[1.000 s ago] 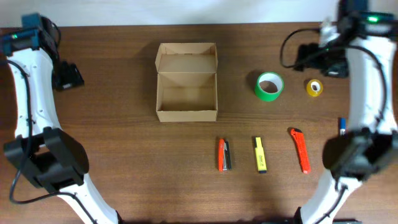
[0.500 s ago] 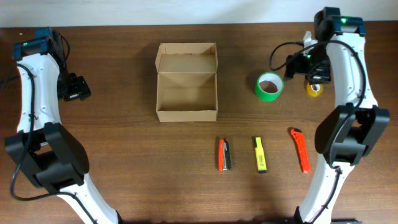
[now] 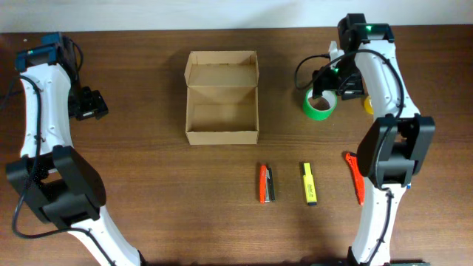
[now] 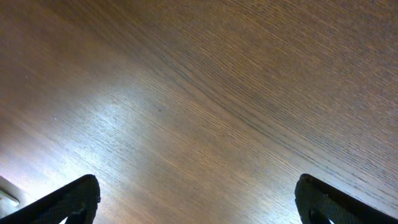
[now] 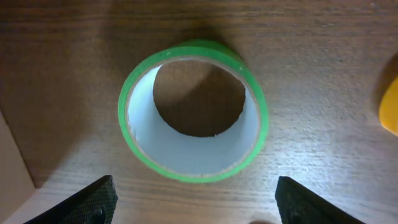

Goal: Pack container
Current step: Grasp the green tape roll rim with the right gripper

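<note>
The container (image 3: 222, 100) is a brown cardboard box, open and empty, with its flap lid standing at the far side. My right gripper (image 3: 330, 80) is open and hovers just above and behind the green tape roll (image 3: 319, 103). In the right wrist view the roll (image 5: 193, 112) lies flat between and ahead of the spread fingers (image 5: 196, 202), which do not touch it. My left gripper (image 3: 89, 103) is open and empty over bare table at the far left (image 4: 196, 199).
A yellow tape roll (image 3: 374, 104) lies right of the green one, partly behind my right arm, and shows at the edge of the right wrist view (image 5: 390, 106). An orange stapler (image 3: 267, 183), a yellow highlighter (image 3: 310, 183) and an orange cutter (image 3: 355, 176) lie in a row at the front.
My right arm has swung left from the table's right edge to above the green tape roll. My left arm shifted slightly, then stayed still.
</note>
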Motion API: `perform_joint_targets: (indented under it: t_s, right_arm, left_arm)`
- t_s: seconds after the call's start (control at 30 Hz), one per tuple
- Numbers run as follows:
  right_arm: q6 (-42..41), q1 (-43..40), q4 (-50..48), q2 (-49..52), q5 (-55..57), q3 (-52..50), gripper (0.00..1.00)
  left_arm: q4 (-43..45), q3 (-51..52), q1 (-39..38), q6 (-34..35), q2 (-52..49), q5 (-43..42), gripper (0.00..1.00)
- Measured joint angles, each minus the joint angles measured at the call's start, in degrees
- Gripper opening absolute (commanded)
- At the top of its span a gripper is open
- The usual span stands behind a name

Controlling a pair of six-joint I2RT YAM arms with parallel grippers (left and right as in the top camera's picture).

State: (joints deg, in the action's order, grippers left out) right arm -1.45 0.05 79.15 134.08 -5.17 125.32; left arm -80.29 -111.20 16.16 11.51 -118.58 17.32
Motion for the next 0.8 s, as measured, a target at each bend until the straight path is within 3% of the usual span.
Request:
perform_joint_targets:
  t_s: [0.8]
  right_arm:
    - [0.0, -3.5, -3.3, 0.5, 3.0, -1.4, 0.83]
  left_arm:
    - [0.0, 0.0, 0.0, 0.0, 0.0, 0.0, 1.0]
